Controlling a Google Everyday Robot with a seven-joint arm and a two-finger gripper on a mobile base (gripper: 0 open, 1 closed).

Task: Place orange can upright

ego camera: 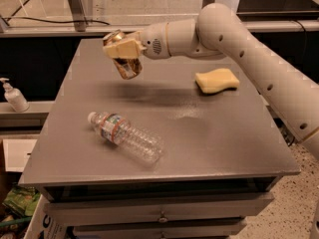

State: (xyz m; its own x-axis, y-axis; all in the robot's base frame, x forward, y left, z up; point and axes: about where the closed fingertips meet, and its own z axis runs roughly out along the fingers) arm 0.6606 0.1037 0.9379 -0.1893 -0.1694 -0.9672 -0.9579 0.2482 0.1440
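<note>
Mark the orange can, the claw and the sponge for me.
orange can [129,67]: camera view, lower body showing under the claw.
claw [122,48]: camera view, between its fingertips, clamped on the can above the table's [224,143] far left.
sponge [217,80]: camera view, middle of its top face.

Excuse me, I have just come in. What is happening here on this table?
The robot's single arm reaches in from the right, and its gripper is shut on the orange can, holding it tilted in the air above the back left part of the grey table. The can is not yet set down upright. A clear plastic water bottle lies on its side near the front left, and a yellow sponge rests toward the back right.
</note>
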